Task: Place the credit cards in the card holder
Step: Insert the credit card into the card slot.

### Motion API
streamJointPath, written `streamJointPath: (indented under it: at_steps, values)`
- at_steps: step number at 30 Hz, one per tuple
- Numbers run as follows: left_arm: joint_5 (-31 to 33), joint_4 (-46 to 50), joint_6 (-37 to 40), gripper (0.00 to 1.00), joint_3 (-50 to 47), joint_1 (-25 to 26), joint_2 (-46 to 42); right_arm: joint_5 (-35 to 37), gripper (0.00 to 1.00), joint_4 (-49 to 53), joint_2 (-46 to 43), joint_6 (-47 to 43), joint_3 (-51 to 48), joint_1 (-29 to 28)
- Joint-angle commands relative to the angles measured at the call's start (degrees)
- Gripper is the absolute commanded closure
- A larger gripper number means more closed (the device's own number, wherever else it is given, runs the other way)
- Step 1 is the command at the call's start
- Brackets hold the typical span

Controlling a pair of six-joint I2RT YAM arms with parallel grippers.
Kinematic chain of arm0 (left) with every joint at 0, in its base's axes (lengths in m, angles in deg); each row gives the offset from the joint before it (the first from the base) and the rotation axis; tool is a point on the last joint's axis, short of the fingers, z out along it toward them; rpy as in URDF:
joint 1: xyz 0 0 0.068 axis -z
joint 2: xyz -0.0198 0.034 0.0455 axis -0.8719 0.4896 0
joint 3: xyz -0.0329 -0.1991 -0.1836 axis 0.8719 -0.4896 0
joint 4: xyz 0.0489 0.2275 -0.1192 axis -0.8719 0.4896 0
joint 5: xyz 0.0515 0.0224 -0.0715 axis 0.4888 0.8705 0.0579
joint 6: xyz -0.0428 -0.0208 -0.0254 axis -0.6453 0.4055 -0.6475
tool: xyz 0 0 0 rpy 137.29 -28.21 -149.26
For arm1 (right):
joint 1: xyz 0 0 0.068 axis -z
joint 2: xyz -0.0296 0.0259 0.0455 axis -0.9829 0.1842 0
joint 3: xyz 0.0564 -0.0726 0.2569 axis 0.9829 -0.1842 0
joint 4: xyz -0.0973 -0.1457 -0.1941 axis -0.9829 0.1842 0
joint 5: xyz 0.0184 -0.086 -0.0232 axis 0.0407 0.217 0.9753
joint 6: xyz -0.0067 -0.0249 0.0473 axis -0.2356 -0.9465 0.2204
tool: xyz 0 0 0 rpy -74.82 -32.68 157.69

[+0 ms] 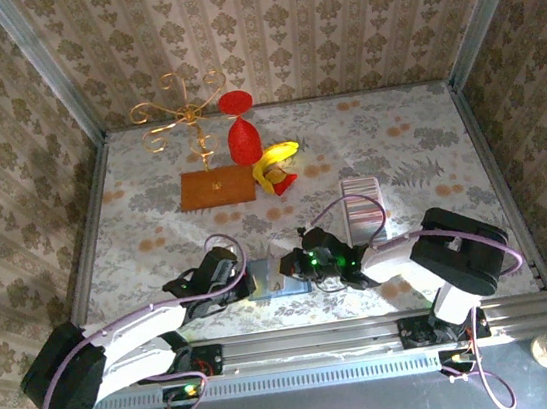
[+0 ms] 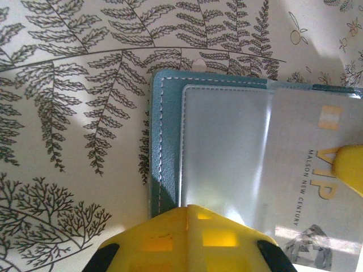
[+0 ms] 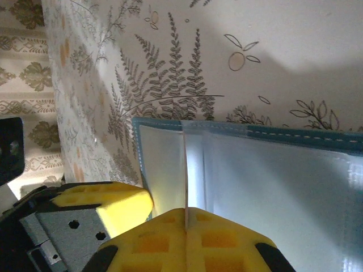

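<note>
A teal-blue pouch (image 2: 167,136) with clear sleeves lies open on the fern-print cloth near the front edge (image 1: 269,286). A pale silver credit card (image 2: 317,187) printed "VIP" lies in its right half. My left gripper (image 2: 188,208) is shut, its tip over the pouch's left end with nothing between the fingers. My right gripper (image 3: 186,211) is shut on a thin sheet seen edge-on that rises from the pouch (image 3: 283,170); card or sleeve leaf, I cannot tell. A clear box of striped contents lies behind the right arm.
At the back stand a gold wire stand (image 1: 181,116), a red hourglass-shaped object (image 1: 239,128), a banana (image 1: 278,159) and a brown board (image 1: 216,187). Patterned walls enclose three sides. The left gripper's yellow finger (image 3: 108,204) sits close beside the right one.
</note>
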Motion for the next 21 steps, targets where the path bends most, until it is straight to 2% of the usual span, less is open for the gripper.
streamJointPath:
  at_steps: [1, 8, 15, 21]
  values:
    - [0.7, 2.2, -0.4, 1.0, -1.2, 0.5, -0.7, -0.6, 1.0, 1.0, 0.8, 1.2, 0.5, 0.2]
    - [0.8, 2.3, -0.3, 1.0, -1.1, 0.6, -0.7, -1.2, 1.0, 5.0, 1.0, 0.2, 1.8, 0.1]
    - [0.9, 2.2, -0.2, 1.0, -0.8, 0.7, -0.5, -3.7, 1.0, 3.3, 1.6, -0.7, 2.0, 0.2]
    - [0.9, 2.3, -0.2, 1.0, -0.8, 0.7, -0.5, -5.1, 1.0, -2.9, 3.0, -0.4, 0.9, 0.2]
